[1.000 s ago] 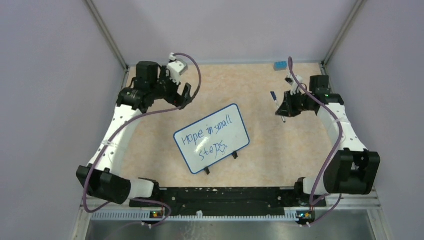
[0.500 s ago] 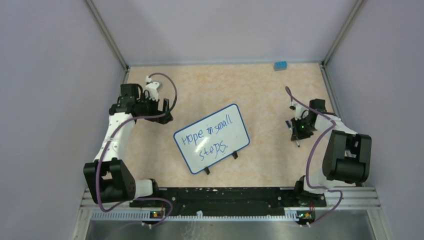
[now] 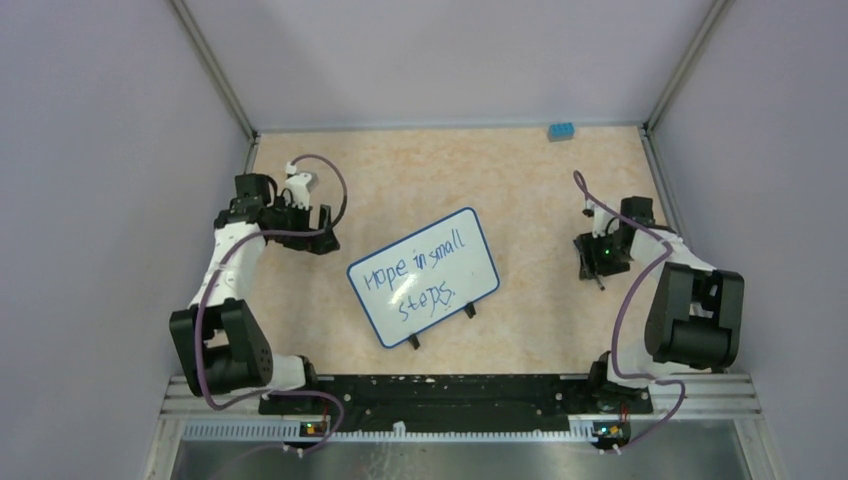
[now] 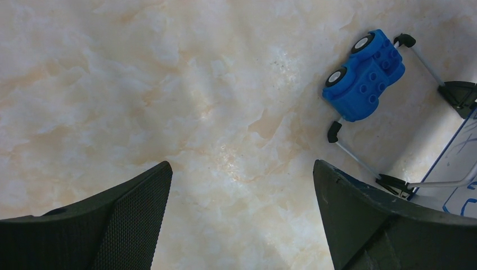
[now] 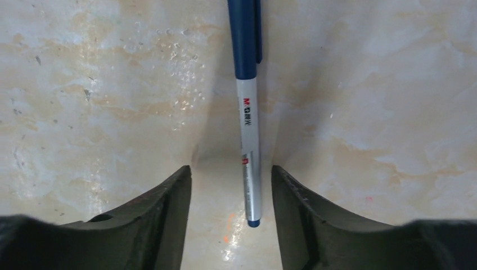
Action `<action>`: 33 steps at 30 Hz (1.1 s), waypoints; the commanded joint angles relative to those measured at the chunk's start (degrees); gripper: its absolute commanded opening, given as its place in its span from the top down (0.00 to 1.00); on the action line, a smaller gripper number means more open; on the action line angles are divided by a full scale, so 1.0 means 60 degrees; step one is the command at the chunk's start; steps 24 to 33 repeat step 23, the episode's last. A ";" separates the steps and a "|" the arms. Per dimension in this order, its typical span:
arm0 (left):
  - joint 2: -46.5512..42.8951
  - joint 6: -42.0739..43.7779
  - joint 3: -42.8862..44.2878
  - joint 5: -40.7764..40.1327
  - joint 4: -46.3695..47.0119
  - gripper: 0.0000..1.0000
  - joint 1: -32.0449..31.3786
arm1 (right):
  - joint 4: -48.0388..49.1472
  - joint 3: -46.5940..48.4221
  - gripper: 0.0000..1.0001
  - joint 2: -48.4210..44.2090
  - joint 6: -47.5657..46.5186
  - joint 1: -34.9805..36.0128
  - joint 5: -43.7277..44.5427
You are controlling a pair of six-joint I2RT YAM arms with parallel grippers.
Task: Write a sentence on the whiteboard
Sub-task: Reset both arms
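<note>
Fingers on the right (image 5: pixel 163 219) stand slightly parted around an untouched marker (image 5: pixel 248 129); left fingers (image 4: pixel 124 219) gape wide, empty.

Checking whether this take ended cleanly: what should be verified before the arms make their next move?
1. sentence written in two blue lines: ok.
2. whiteboard standing on its clip feet: ok.
3. marker lying on the table, clear of both jaws: ok.
4. right pincer open: ok.
5. left pincer open, holding nothing: ok.
6. marker capped: cannot tell.
</note>
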 commanded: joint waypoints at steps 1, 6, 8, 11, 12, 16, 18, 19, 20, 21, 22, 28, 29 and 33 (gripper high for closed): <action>0.0536 0.0214 0.0707 0.0523 -0.0382 0.01 0.0231 | -0.0797 0.0768 0.44 -0.0646 0.0129 -0.0103 -0.0353; 0.1334 0.0264 0.2014 0.0948 -0.0920 0.01 0.0724 | -0.1516 0.2282 0.29 -0.0884 0.0434 -0.0150 -0.1462; 0.1659 0.0192 0.2797 0.1174 -0.0981 0.01 0.1104 | -0.1601 0.3072 0.26 -0.0865 0.0646 -0.0233 -0.1803; 0.2202 0.0094 0.4195 0.1448 -0.1200 0.01 0.1738 | -0.1636 0.4330 0.21 -0.0699 0.0917 -0.0377 -0.2232; 0.2366 0.0039 0.4630 0.1463 -0.1249 0.01 0.1893 | -0.1623 0.4718 0.21 -0.0622 0.1024 -0.0436 -0.2337; 0.2931 -0.0156 0.5904 0.1309 -0.1266 0.01 0.2289 | -0.1337 0.5855 0.20 -0.0257 0.1436 -0.0714 -0.2733; 0.3055 -0.0263 0.6069 0.1229 -0.1126 0.01 0.2449 | -0.1175 0.6151 0.20 -0.0115 0.1584 -0.0888 -0.2851; 0.3081 -0.0300 0.6060 0.1268 -0.1055 0.01 0.2516 | -0.1063 0.6244 0.20 -0.0064 0.1622 -0.0934 -0.2877; 0.3080 -0.0343 0.6018 0.1245 -0.0960 0.01 0.2556 | -0.1013 0.6271 0.20 -0.0045 0.1629 -0.0956 -0.2873; 0.3058 -0.0387 0.5942 0.1198 -0.0836 0.01 0.2575 | -0.0972 0.6279 0.20 -0.0041 0.1617 -0.0966 -0.2836; 0.3034 -0.0400 0.5837 0.1145 -0.0747 0.01 0.2591 | -0.0965 0.6265 0.20 -0.0047 0.1595 -0.0967 -0.2819; 0.2981 -0.0391 0.5699 0.1149 -0.0659 0.01 0.2600 | -0.0964 0.6243 0.20 -0.0070 0.1587 -0.0969 -0.2822; 0.2981 -0.0391 0.5699 0.1149 -0.0659 0.01 0.2600 | -0.0964 0.6243 0.20 -0.0070 0.1587 -0.0969 -0.2822; 0.2981 -0.0391 0.5699 0.1149 -0.0659 0.01 0.2600 | -0.0964 0.6243 0.20 -0.0070 0.1587 -0.0969 -0.2822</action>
